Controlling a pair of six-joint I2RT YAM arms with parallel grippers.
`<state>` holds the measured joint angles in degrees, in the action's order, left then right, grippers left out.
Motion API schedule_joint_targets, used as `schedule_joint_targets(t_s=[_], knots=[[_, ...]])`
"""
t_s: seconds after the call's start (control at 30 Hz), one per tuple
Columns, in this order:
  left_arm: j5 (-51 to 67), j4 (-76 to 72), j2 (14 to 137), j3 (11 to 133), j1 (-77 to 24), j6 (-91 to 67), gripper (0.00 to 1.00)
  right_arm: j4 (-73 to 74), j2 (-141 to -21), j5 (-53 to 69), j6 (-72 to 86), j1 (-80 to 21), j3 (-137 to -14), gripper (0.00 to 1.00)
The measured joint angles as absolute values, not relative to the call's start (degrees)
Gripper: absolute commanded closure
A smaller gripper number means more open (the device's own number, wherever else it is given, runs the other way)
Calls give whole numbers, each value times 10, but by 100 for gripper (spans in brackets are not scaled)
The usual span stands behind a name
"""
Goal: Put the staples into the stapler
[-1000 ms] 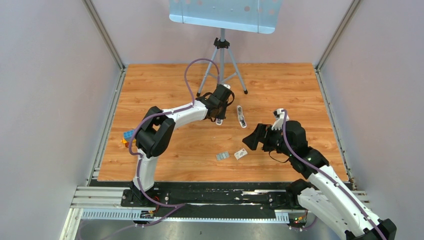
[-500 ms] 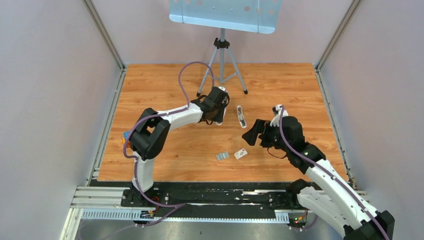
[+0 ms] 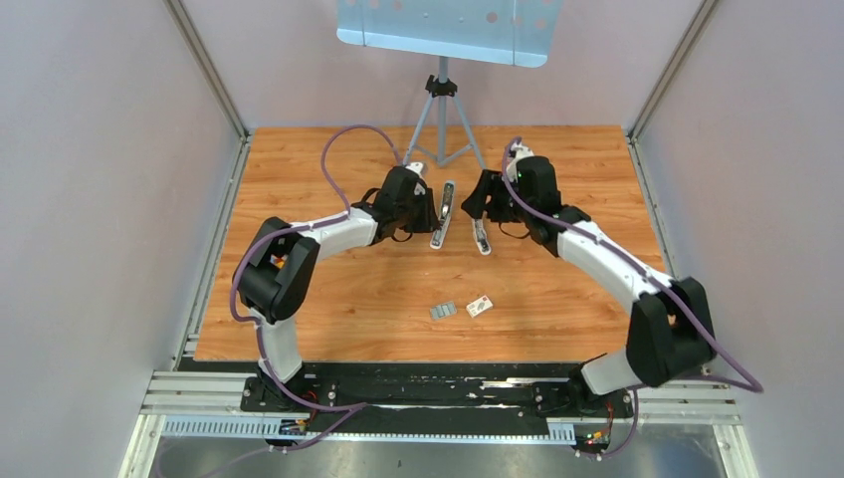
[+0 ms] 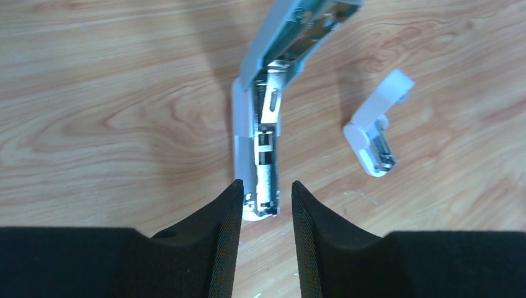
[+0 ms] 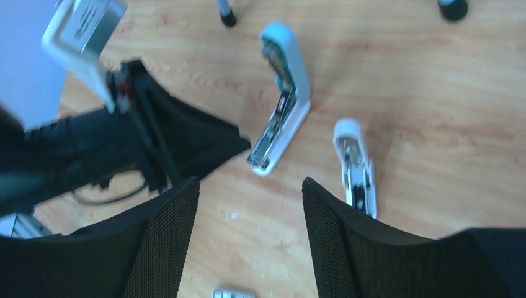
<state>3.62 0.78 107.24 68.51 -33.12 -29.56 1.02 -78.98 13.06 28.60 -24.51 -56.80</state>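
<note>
Wooden tabletop (image 3: pixel 328 169) inside grey booth walls, tripod (image 3: pixel 441 124) at the far edge; left gripper (image 4: pixel 263 205) has its jaws partly apart, straddling the near end of the stapler (image 4: pixel 260 146) — whether the pads actually touch it I cannot tell, likely bracing the base so the magazine stays exposed; stapler lies swung open, upper half (image 4: pixel 298 31) angled up and away, metal channel showing, which suits dropping staples in; right gripper (image 5: pixel 248 205) hovers empty with jaws well apart, just beside the stapler's other side, above a second small white hinged piece (image 5: pixel 353 164) lying near it; staples (image 3: pixel 443 311) sit well apart toward the near edge, next to a small white carton (image 3: pixel 479 307), untouched, so loading not yet begun; judgement: the extra white piece and the left arm crowd the stapler, so bringing staples in needs a clear path from the near side.
</note>
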Motion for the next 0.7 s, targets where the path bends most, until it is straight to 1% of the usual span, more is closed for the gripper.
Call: schedule_joint_targets(t_s=[0.07, 0.13, 0.33, 0.57, 0.7], knots=[[62, -10, 1074, 683, -331, -293, 64, -10, -840, 138, 276, -234, -601, 28], [82, -28, 1079, 683, -331, -291, 64, -23, -883, 145, 267, -226, -631, 28], [101, -41, 1094, 683, -329, -280, 69, -50, -999, 188, 245, -208, -717, 39], [98, -37, 1097, 678, -325, -263, 70, -49, -1080, 212, 238, -201, -783, 41], [99, -37, 1100, 677, -325, -258, 71, -50, -1112, 229, 234, -195, -813, 47]])
